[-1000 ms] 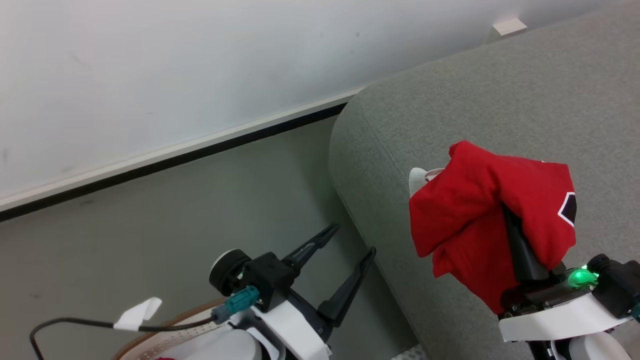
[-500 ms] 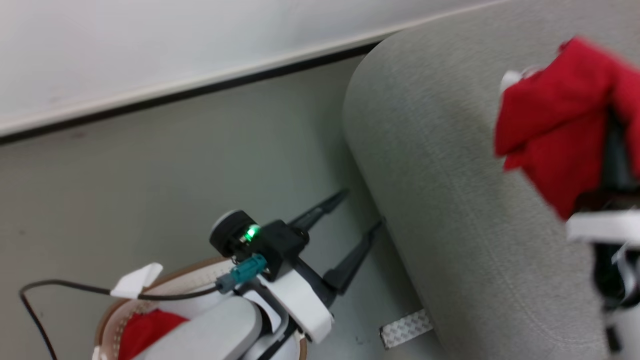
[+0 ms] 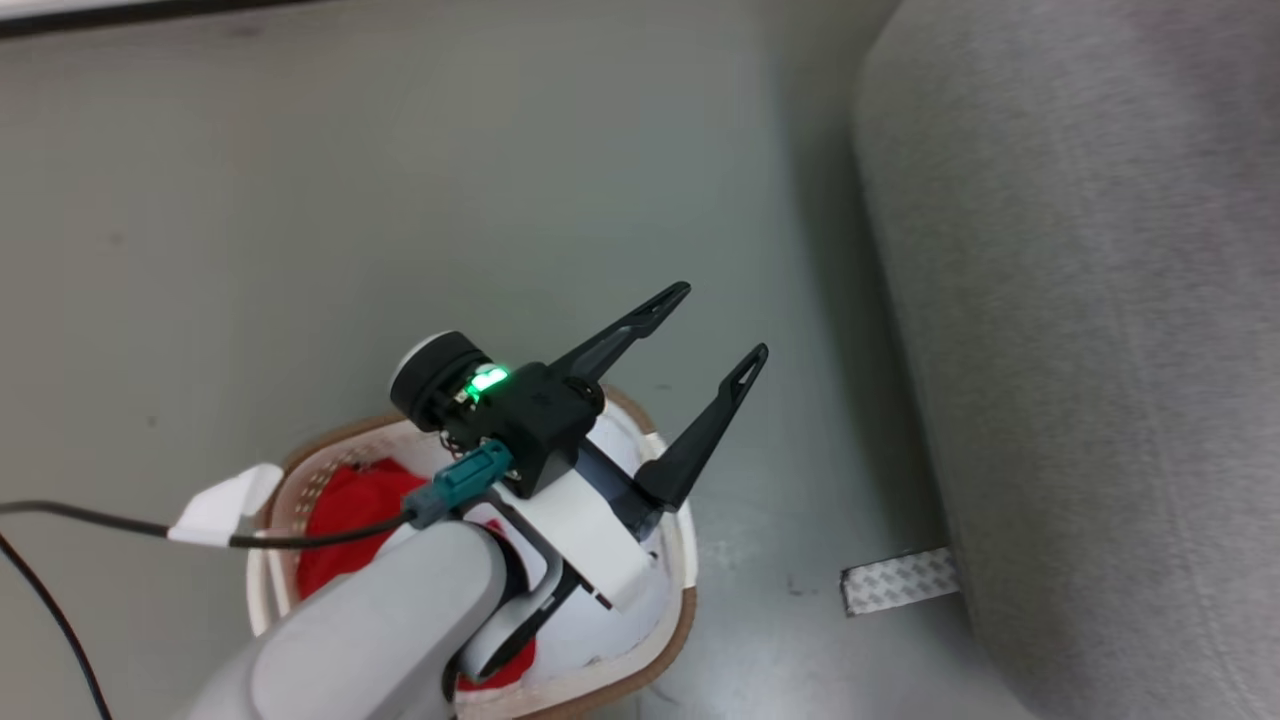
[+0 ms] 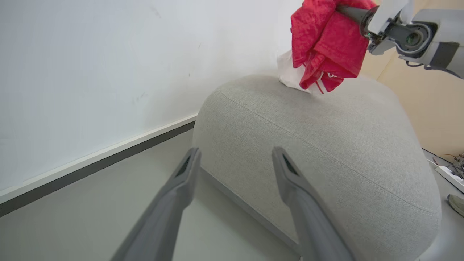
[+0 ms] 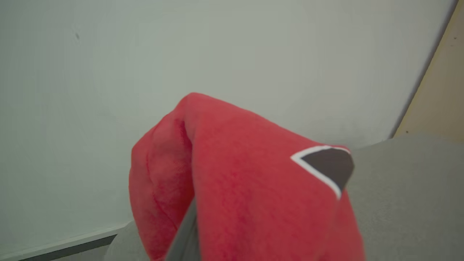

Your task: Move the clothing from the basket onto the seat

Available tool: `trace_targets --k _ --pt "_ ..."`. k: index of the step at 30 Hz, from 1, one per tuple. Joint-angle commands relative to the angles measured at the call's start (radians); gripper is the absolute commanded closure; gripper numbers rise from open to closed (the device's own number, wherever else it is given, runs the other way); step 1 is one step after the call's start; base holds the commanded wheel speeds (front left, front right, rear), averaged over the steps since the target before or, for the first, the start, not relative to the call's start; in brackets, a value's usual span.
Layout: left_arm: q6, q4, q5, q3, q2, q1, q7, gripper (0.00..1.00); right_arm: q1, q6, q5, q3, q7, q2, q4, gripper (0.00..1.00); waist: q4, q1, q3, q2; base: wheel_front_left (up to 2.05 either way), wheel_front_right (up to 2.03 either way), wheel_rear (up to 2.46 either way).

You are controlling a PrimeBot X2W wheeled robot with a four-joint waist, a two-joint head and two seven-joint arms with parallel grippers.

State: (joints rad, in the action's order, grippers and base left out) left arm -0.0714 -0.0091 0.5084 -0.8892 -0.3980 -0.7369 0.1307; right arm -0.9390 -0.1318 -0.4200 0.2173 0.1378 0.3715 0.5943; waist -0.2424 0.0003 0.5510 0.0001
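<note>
Your right tool was pressed together on a red garment, high in the upper right of the left wrist view. Its lowest folds hung just over the seat; I could not tell whether they touched. It drooped in loose bunches, so you could judge it light, limp and not fragile. A pinch on any thick fold should hold, though a thin edge might slip.

The soft, slightly fuzzy cloth carried a black patch edged in white. Other red clothing lay in the basket, cream perforated plastic with a brown rim, at the lower left of the head view. Your left tool stood spread and empty above it. The seat was grey woven fabric, rounded and padded.
</note>
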Motion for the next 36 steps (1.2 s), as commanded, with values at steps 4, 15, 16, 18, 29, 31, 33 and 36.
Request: trace_targets --k 4,15,16,18,29,31,33,36 --pt "-0.004 0.005 -0.001 0.011 -0.017 -0.011 0.008 0.0 -0.064 0.002 0.105 0.022 -0.02 0.079 0.18 1.0 0.063 -0.0003 0.062 -0.0001 0.0 0.0 0.0" --pt "-0.013 0.037 0.022 0.018 -0.014 0.018 0.04 0.0 -0.075 0.002 0.19 -0.068 -0.17 0.101 0.418 0.11 0.07 -0.0003 -0.003 -0.0001 0.0 0.0 0.0" --pt "-0.015 0.041 0.025 0.019 -0.014 0.023 0.043 0.0 -0.077 0.002 0.184 -0.078 -0.17 0.101 0.423 0.0 0.067 -0.0003 -0.015 -0.0001 0.0 0.0 0.0" --pt "-0.018 0.048 0.033 0.021 -0.014 0.033 0.048 0.0 -0.073 0.002 0.165 -0.089 -0.174 0.093 0.438 0.0 0.059 -0.0003 -0.043 -0.0001 0.0 0.0 0.0" --pt "-0.063 0.075 0.098 0.06 -0.03 0.171 0.104 0.0 0.058 0.002 0.037 -0.331 -0.301 0.176 0.331 0.0 0.036 -0.0003 -0.29 -0.0001 0.0 0.0 0.0" --pt "-0.072 0.071 0.107 0.069 -0.042 0.198 0.11 0.0 0.079 0.002 -0.009 -0.346 -0.303 0.215 0.268 0.0 0.041 -0.0003 -0.332 -0.0001 0.0 0.0 0.0" --pt "-0.084 0.066 0.112 0.085 -0.056 0.227 0.115 0.0 0.109 0.002 -0.05 -0.358 -0.301 0.25 0.197 0.0 0.052 -0.0003 -0.373 -0.0001 0.0 0.0 0.0" --pt "-0.112 0.053 0.127 0.123 -0.081 0.268 0.122 0.0 0.151 0.002 -0.099 -0.376 -0.297 0.276 0.069 0.0 0.071 -0.0003 -0.429 -0.0001 0.0 0.0 0.0"
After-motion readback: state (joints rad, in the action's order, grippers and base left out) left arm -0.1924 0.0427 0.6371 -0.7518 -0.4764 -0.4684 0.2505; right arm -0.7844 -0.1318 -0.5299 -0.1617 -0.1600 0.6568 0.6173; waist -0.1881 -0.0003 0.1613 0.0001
